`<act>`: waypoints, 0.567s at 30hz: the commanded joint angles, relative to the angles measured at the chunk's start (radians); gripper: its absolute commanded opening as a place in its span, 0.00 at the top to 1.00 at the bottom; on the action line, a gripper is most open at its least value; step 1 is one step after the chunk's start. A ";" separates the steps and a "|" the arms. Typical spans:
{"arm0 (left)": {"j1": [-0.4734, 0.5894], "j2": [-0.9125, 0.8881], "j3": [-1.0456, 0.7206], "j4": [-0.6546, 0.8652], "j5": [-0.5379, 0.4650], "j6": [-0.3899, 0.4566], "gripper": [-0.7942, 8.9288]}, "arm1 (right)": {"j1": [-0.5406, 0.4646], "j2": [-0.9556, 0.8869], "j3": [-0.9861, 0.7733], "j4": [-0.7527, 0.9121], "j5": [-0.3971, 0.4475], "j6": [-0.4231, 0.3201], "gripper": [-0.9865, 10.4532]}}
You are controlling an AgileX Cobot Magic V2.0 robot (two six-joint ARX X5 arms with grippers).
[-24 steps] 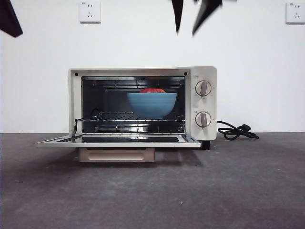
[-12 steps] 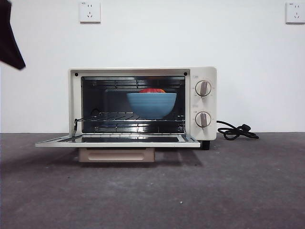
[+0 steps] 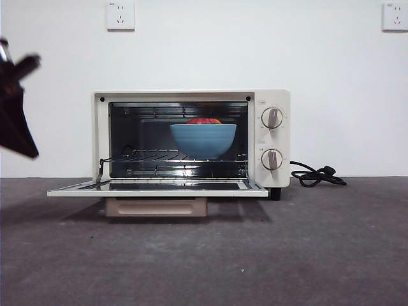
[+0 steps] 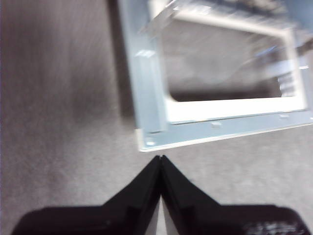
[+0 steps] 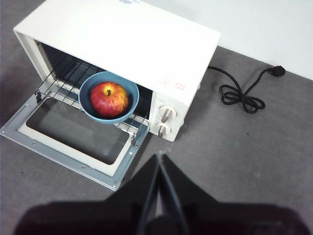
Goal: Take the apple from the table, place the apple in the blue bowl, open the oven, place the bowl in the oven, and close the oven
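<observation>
Apple (image 5: 109, 98): red, seated in blue bowl (image 5: 108, 97) on wire rack (image 3: 175, 156) inside oven (image 3: 190, 137), toward the knob side. Oven door (image 3: 157, 187): down flat, still to be shut. Left gripper (image 4: 161, 159): fingers together, empty, lower than half a second ago at the front view's left edge, now just off the door's outer corner. Right gripper (image 5: 159, 157): fingers together, gone from the front view, high above table (image 3: 306, 248). Judged stage: closing next.
</observation>
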 commanded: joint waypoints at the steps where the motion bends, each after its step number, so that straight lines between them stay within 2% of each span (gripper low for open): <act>1: 0.004 0.063 -0.011 0.026 0.005 -0.011 0.93 | 0.001 -0.053 -0.066 0.013 0.000 -0.009 0.92; 7: 0.018 0.174 -0.011 0.082 0.005 -0.059 0.93 | 0.000 -0.238 -0.293 0.104 0.005 -0.002 0.92; 13: 0.024 0.238 -0.011 0.097 0.006 -0.085 0.93 | 0.000 -0.401 -0.523 0.182 0.004 0.070 0.92; 17: 0.024 0.281 -0.011 0.124 0.103 -0.105 0.93 | 0.001 -0.485 -0.640 0.219 -0.016 0.102 0.92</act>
